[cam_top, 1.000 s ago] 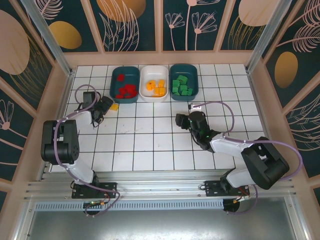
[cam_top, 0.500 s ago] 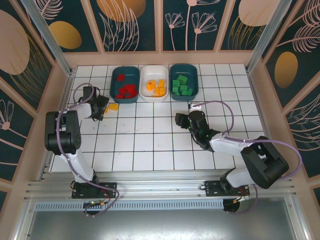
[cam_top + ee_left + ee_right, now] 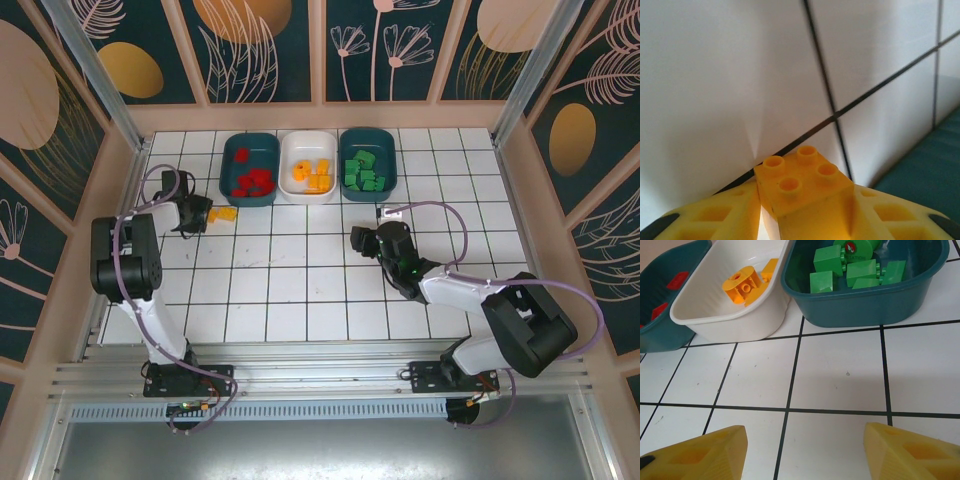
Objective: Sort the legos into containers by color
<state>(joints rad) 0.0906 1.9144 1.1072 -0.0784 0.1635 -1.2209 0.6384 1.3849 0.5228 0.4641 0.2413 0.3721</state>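
A yellow-orange lego (image 3: 802, 182) with studs on top sits on the white tiles, between my left gripper's (image 3: 805, 220) yellow fingers, which are closing on it. From above, that lego (image 3: 228, 213) lies just by the front left corner of the left teal tray with the left gripper (image 3: 211, 213) at it. Of the three containers, the left teal one (image 3: 228, 165) holds red legos (image 3: 252, 182), the white one (image 3: 287, 165) holds yellow legos (image 3: 312, 175), and the right teal one (image 3: 393, 165) holds green legos (image 3: 365, 172). My right gripper (image 3: 362, 240) is open over bare tiles, nothing between its fingers (image 3: 695, 450).
The right wrist view looks at the white tray's wall (image 3: 740, 320) and the green-filled teal tray (image 3: 865, 302) just ahead. A teal tray edge (image 3: 930, 170) is close to the right of the yellow lego. Wooden walls (image 3: 120, 200) enclose the tiled floor.
The left gripper has come down and its jaws are closing onto the yellow lego. The right arm has not moved.
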